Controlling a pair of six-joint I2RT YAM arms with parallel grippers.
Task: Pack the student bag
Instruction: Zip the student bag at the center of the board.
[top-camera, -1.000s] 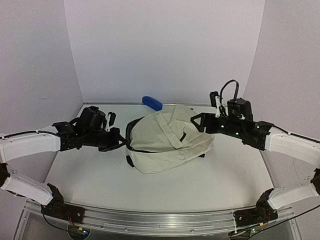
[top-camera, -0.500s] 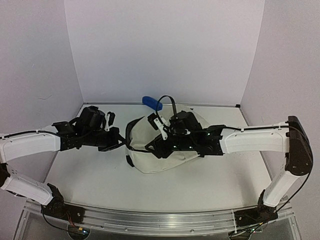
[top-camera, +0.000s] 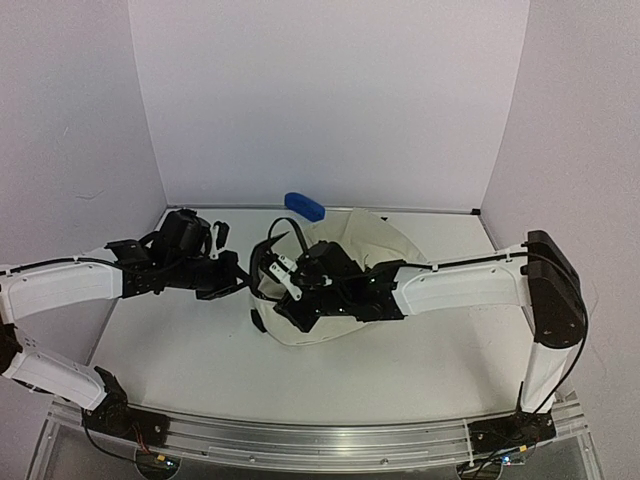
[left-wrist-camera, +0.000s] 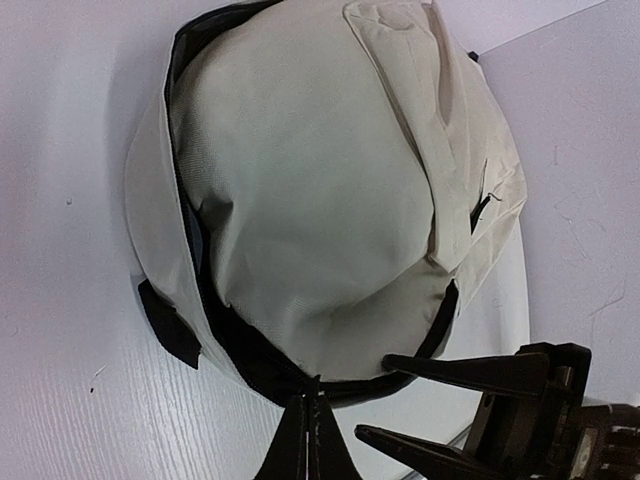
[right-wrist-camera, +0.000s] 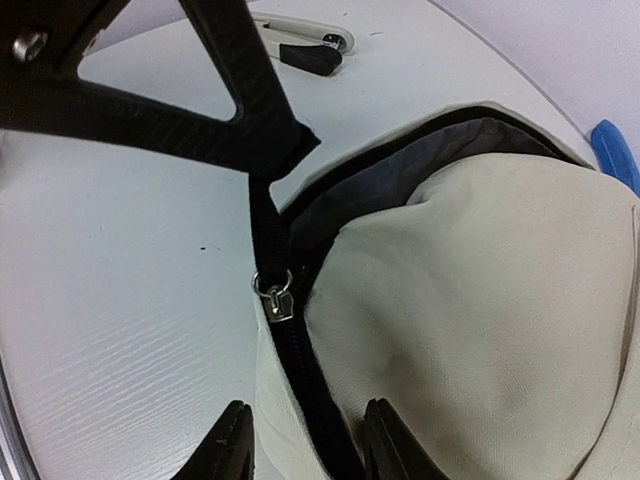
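Backpack (top-camera: 365, 242), mid-table near the far edge, is pinched at its zip tape (right-wrist-camera: 262, 215) by the left gripper (left-wrist-camera: 310, 410); the zip pull (right-wrist-camera: 272, 296) is just beyond the spread jaws of the right gripper (right-wrist-camera: 308, 410).

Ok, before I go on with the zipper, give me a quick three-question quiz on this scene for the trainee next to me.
1. True or false: the right gripper is shut on the zipper pull.
2. What lies behind the student bag, near the back wall? A) a blue object B) a red cup C) a yellow book
3. Fill in: the ___ gripper pinches the bag's black edge.
Key: 1 false: it is open, straddling the zipper line short of the pull. 2 A. 3 left gripper.
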